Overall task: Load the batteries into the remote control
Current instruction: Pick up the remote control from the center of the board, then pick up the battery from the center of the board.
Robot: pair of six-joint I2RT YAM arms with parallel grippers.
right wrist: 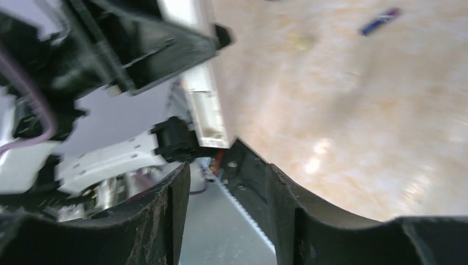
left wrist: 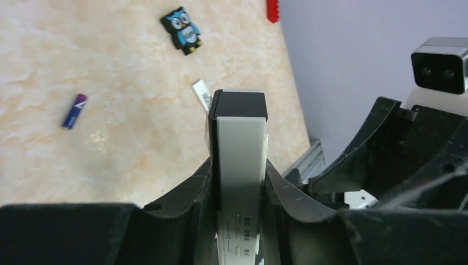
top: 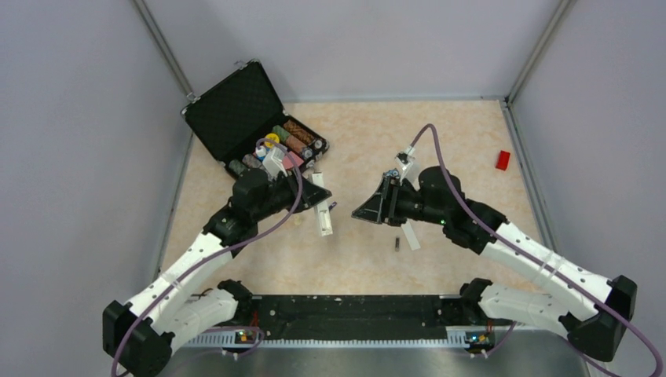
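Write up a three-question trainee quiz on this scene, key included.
1. True or false: the left claw grips the remote control.
2. What does the right claw hold? A) a coin B) a screw C) nothing
3. Fill in: the loose battery lies on the ____.
Key: 1 true; 2 C; 3 table.
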